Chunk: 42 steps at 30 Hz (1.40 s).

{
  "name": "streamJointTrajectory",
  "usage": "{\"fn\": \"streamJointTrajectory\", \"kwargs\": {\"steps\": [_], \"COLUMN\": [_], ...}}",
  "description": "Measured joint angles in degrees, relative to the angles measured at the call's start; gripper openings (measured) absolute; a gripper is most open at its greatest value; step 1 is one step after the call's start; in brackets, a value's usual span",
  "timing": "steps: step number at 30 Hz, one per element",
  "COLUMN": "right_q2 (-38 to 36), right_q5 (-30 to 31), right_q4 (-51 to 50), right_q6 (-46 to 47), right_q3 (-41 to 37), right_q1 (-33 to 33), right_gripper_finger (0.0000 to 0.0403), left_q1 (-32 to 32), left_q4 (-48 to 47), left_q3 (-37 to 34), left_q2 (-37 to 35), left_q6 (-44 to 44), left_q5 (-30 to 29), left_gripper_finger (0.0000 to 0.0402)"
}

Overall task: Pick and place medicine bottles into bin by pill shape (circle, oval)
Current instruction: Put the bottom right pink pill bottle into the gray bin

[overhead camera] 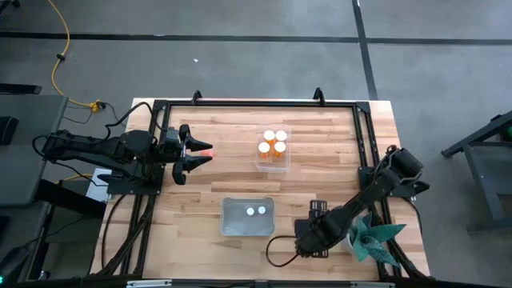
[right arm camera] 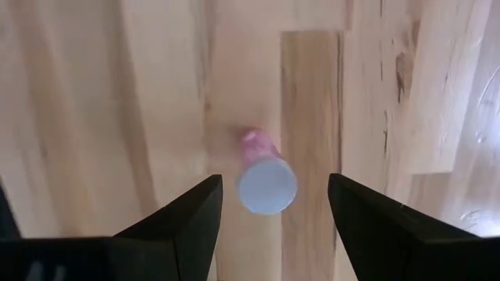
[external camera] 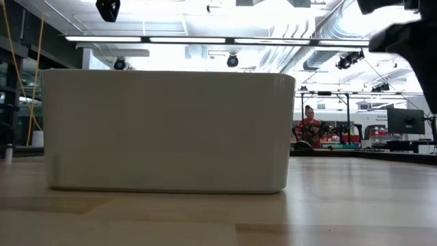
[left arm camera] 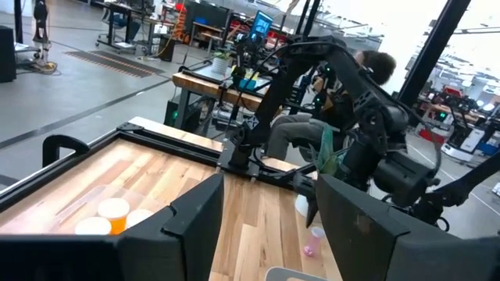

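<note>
A medicine bottle with a white cap and pinkish body stands on the table. My right gripper is open above it and points down. Its fingers stand on either side of the cap and do not touch it. In the high view the right arm hides this bottle; it shows small in the left wrist view. A clear bin at the far middle holds several orange bottles. A second bin near the front holds two bottles. My left gripper is open and empty at the table's left, pointing right.
A teal cloth-like object lies at the near right corner beside the right arm. A black frame runs along the table's edges. The near bin's white wall fills the low view. A person is far off in the room.
</note>
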Motion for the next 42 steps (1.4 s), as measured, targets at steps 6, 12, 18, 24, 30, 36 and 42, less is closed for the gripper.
{"fn": "streamJointTrajectory", "kwargs": {"steps": [6,12,18,24,30,36,42], "right_q2": [-5.08,-6.18,-6.05,-6.05,-5.8,-4.28,-3.87], "right_q5": [-0.33,-0.51,-0.3,-1.07,-1.36,-3.1,-3.08], "right_q4": [6.58,9.57,12.39,9.86,10.9,11.7,11.95], "right_q6": [3.54,3.35,3.67,3.69,3.85,5.25,6.66], "right_q3": [-7.42,-9.62,-9.62,-9.62,-9.62,-9.62,-9.62], "right_q1": [0.0,-0.01,-0.31,-0.33,-0.33,-0.37,-0.37], "right_gripper_finger": [0.0226,0.0226,0.0226,0.0226,0.0226,0.0226,0.0226], "left_q1": [0.0,0.0,0.0,0.0,0.0,-0.02,-0.02], "left_q4": [-0.02,-0.04,-0.4,-0.9,-0.9,-1.03,-1.07], "left_q3": [0.0,0.0,0.0,0.0,0.0,0.0,0.0], "left_q2": [0.0,0.0,0.0,0.0,0.0,0.0,0.0], "left_q6": [0.01,0.01,0.0,0.01,-0.01,-0.01,0.01], "left_q5": [0.0,0.0,0.0,0.0,0.0,0.0,0.02], "left_gripper_finger": [0.0193,0.0193,0.0193,0.0193,0.0193,0.0193,0.0193]}}
